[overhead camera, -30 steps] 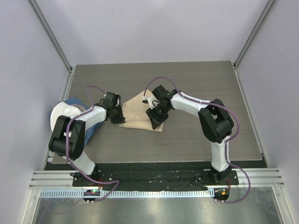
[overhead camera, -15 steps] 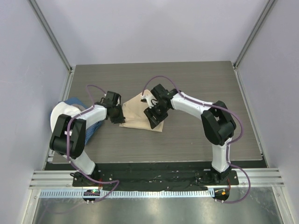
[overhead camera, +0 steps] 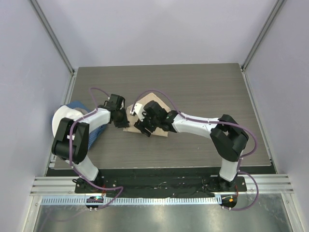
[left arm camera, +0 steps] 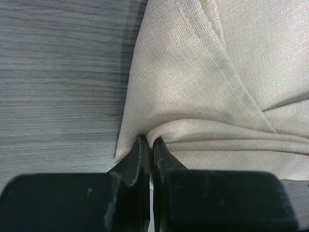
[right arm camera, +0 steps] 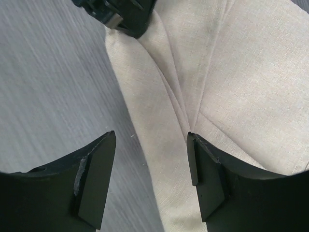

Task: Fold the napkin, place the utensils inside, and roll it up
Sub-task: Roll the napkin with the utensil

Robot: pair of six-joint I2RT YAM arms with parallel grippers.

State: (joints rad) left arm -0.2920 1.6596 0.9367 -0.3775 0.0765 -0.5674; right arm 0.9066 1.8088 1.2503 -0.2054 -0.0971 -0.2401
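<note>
Top view looks steeply down from behind the arms (overhead camera: 193,120), taking in the whole table (overhead camera: 203,82); both wrist views hang close over the napkin (left arm camera: 203,87), facing down past their fingers (right arm camera: 94,179); all share its left edge.

Napkin (left arm camera: 203,72) lies on table (left arm camera: 58,72), left tool (left arm camera: 148,142) at its edge, right tool (right arm camera: 151,135) above.

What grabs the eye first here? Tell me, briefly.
The beige napkin lies mid-table, folded into loose layers. The left fingers are pinched shut on its folded edge. The right fingers stand open over the cloth's border, one above the wood and one above the fabric.
</note>
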